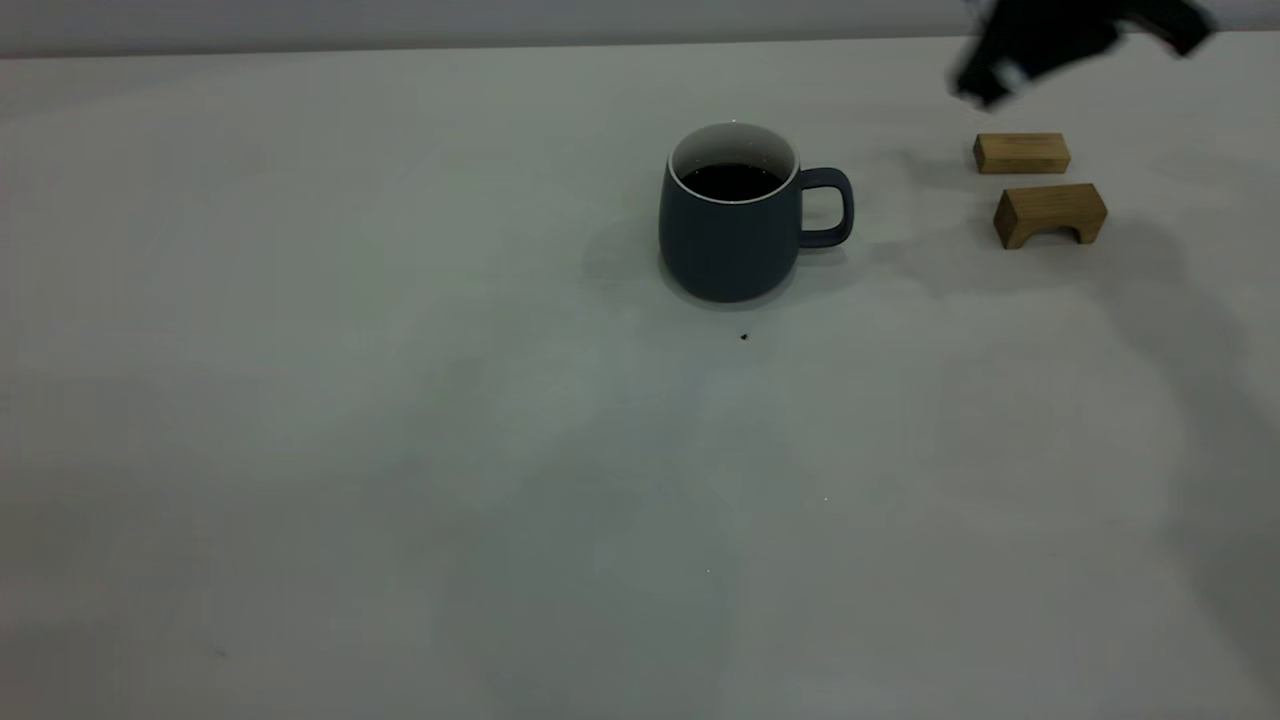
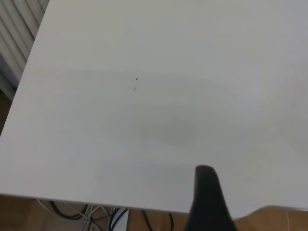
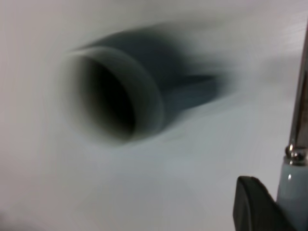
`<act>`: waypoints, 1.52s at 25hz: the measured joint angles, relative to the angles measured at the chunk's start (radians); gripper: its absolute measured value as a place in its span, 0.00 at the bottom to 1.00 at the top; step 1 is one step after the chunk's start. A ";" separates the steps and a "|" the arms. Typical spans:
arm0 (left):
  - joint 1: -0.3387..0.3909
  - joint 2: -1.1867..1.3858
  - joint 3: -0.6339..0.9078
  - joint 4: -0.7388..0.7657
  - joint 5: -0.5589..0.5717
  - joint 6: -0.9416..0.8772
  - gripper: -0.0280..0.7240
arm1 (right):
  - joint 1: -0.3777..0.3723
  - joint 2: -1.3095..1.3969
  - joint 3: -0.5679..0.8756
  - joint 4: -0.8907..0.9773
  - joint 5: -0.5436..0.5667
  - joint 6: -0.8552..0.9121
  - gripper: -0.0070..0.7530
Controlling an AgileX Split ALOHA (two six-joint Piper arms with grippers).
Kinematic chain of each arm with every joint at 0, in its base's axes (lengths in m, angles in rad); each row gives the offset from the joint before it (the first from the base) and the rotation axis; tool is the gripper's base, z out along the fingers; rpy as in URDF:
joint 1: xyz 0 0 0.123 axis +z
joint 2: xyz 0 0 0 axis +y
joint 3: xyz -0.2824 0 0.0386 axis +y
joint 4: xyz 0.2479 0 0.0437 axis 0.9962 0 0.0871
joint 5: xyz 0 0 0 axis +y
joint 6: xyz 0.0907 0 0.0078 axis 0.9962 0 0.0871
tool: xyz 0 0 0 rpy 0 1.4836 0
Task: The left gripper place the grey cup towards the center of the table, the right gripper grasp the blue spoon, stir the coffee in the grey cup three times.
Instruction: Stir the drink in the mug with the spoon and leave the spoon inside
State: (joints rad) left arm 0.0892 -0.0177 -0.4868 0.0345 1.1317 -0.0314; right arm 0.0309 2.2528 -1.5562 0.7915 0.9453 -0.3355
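The grey cup (image 1: pixel 725 240) stands upright near the middle of the table (image 1: pixel 400 450), its handle pointing toward the right arm's side. Dark coffee (image 1: pixel 732 181) fills it. My right gripper (image 1: pixel 1010 60) hovers at the far right, above and beyond the wooden blocks and well apart from the cup. In the right wrist view this gripper (image 3: pixel 276 204) is shut on the blue spoon (image 3: pixel 292 192); the metal stem runs out past the pale handle. The cup (image 3: pixel 159 62) lies ahead of it, blurred. My left gripper (image 2: pixel 211 202) hangs over the bare table near an edge, far from the cup.
Two tan wooden blocks sit right of the cup, a flat one (image 1: pixel 1021 153) and an arched one (image 1: pixel 1050 213). A tiny dark speck (image 1: pixel 744 337) lies just in front of the cup. The table's edge (image 2: pixel 96 204) and cables below it show in the left wrist view.
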 joint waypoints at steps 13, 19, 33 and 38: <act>0.000 0.000 0.000 0.000 0.000 0.000 0.82 | 0.000 0.053 0.000 0.658 0.217 0.115 0.15; 0.000 0.000 0.000 0.000 0.000 0.000 0.82 | 0.000 0.053 0.000 0.794 0.217 0.558 0.15; 0.000 0.000 0.000 0.000 0.000 0.000 0.82 | 0.023 0.168 0.000 0.952 0.216 0.998 0.15; 0.000 0.000 0.000 0.000 0.000 0.000 0.82 | 0.026 0.243 0.000 0.950 0.214 1.003 0.15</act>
State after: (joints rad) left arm 0.0892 -0.0177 -0.4868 0.0345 1.1317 -0.0314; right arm 0.0566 2.4961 -1.5562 1.7410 1.1594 0.6676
